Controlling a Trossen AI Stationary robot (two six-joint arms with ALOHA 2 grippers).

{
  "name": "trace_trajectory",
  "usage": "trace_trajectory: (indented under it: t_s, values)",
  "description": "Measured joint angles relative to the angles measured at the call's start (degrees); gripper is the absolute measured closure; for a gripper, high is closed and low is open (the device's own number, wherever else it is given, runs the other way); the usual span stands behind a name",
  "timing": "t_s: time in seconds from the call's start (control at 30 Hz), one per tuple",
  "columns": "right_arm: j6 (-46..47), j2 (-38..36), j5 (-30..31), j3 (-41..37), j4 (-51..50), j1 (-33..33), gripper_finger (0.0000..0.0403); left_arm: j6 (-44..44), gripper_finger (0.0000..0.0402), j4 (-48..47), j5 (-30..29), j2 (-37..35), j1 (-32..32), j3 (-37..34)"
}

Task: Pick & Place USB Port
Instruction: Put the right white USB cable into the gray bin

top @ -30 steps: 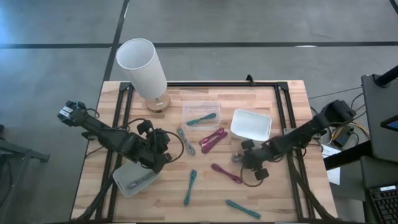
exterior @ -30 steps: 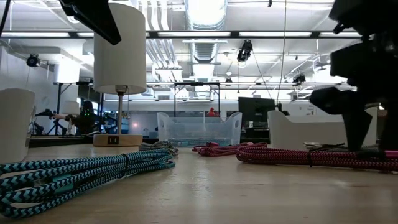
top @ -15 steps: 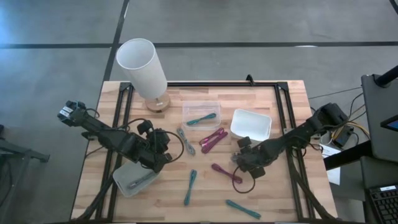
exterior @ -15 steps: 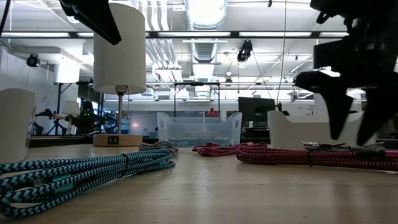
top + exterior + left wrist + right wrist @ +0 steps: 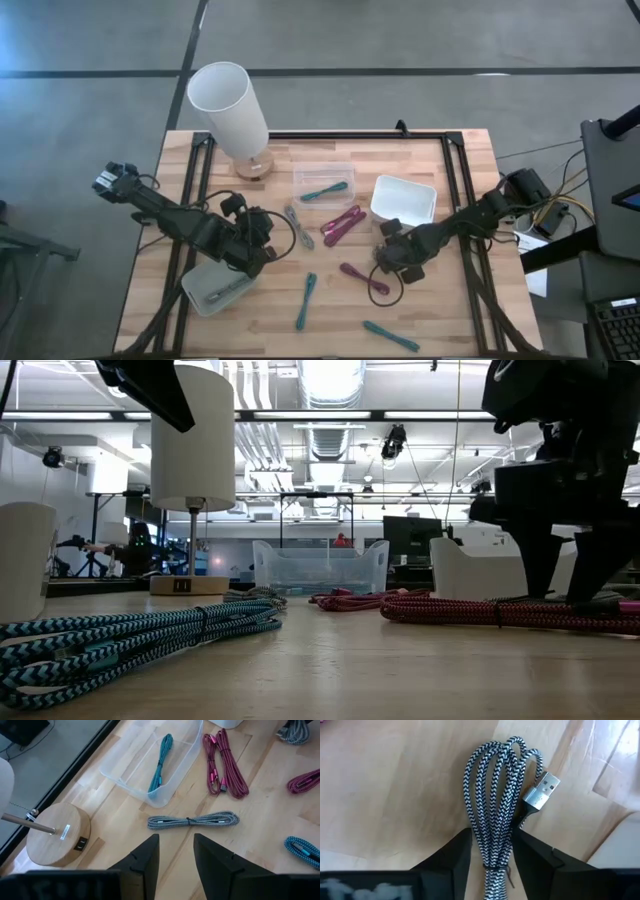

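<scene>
1. While my left claw (image 5: 252,245) waits over the left half of the counter (image 5: 450,320), my right claw (image 5: 392,262) is low near the middle, just beside the white bin (image 5: 404,200).
2. From above, the right claw covers what lies under it; only a magenta cable (image 5: 365,278) shows just beside it.
3. The right wrist view fills that gap. A black-and-white braided cable (image 5: 492,795) lies coiled on the wood, and my two fingers (image 5: 457,857) stand astride the bundle, set narrowly apart. A thin strip of counter shows on each side, so they are close to it but not pinching.
4. That same view shows the cable's silver USB plug (image 5: 542,790) sticking out at the side of the loops, beyond the fingertips.
5. The low view hides the braided cable but shows both right fingertips reaching down to counter level, behind the magenta cable.
6. The left wrist view shows my left claw moderately wide with nothing in it.
7. Ahead of it lie a grey-and-white cable (image 5: 192,821), a clear box (image 5: 125,775) holding a teal cable (image 5: 160,762), and the round wooden lamp base (image 5: 55,827).
8. The high view shows another teal bundle (image 5: 130,635) nearest the front edge.
</scene>
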Motion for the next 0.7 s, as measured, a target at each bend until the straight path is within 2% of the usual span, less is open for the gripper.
trace_trajectory:
  t_s: [0.3, 0.7]
  values:
    - [2.8, -2.6, -0.5, 0.3, -0.5, -0.1, 0.0381, 0.0, 0.0274, 0.1, 0.0, 0.0, 0.0, 0.0]
    - [9.1, -13.8, -0.6, 0.8, 1.6, -0.1, 0.0387, -0.1, 0.0274, 2.1, 0.1, 0.0, 0.0, 0.0]
